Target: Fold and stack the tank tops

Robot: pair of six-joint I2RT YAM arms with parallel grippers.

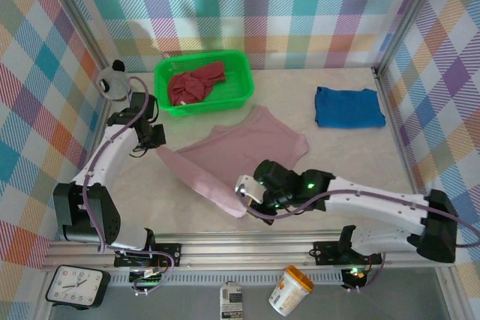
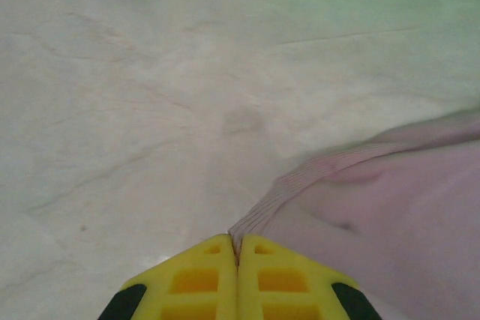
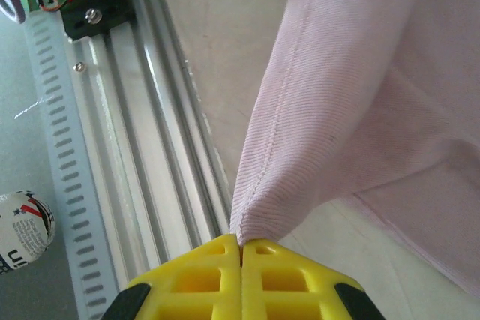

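Little writing can be read. In the right wrist view a rounded white container point(image 3: 22, 230) beyond the rail carries red and blue print with a letter "U" at the frame edge, and the rest is cut off. From above, an alarm clock point(image 1: 73, 286), a can point(image 1: 232, 301) and an orange-lidded tub point(image 1: 291, 290) sit below the aluminium rail point(image 1: 247, 249). Their dial and labels are too small to make out.

The pink tank top point(image 1: 247, 148) lies across the middle of the table point(image 1: 352, 162), with its near-left edge lifted off the surface and stretched between the two claws. The left gripper point(image 2: 238, 249) has its yellow fingers pressed together on a ribbed corner of the pink cloth. The right gripper point(image 3: 241, 243) is likewise clamped on a stitched hem, and the fabric rises from it in a taut fold just beside the rail.

The blue tank top point(image 1: 349, 106) lies folded flat at the far right, close to the right wall frame and well apart from the pink one. The dark red tank top point(image 1: 196, 84) is crumpled inside the green basket point(image 1: 244, 84) at the far left-centre. The pink top's far edge nearly reaches the basket's front rim.

Bare tabletop lies between the pink and blue tops and along the near right, above the right arm. A clear bottle point(image 1: 114, 80) stands by the left wall near the left arm. The plaid walls point(image 1: 300, 5) close the table on three sides.
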